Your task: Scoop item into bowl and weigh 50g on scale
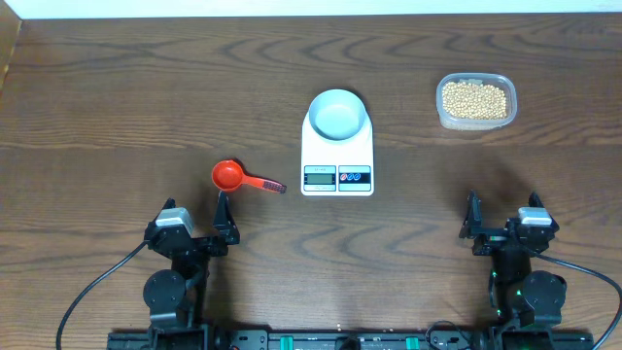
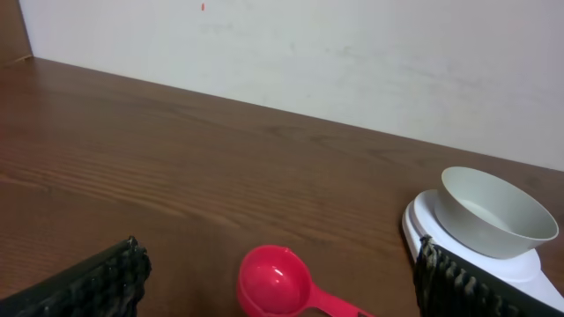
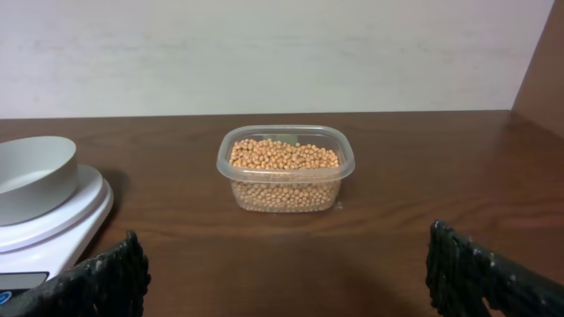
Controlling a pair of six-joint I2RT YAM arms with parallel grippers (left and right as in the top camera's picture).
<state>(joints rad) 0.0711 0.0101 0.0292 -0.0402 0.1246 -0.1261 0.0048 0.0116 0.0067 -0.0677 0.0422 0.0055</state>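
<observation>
The white bowl [image 1: 338,113] [image 2: 495,211] [image 3: 33,176] stands empty on the white scale [image 1: 337,156] [image 2: 423,224] [image 3: 62,220] at the table's middle. Tan beans [image 1: 474,99] [image 3: 284,155] fill a clear plastic tub [image 1: 475,101] [image 3: 284,172] at the back right. A red scoop [image 1: 231,175] [image 2: 275,283] lies left of the scale, handle pointing right. My left gripper [image 1: 225,216] [image 2: 280,280] stands open just short of the scoop, nothing between its fingers. My right gripper [image 1: 473,222] [image 3: 286,269] is open and empty near the front right, facing the tub.
A pale wall [image 2: 352,53] runs behind the table's far edge. Both arm bases sit at the front edge, with cables trailing outward.
</observation>
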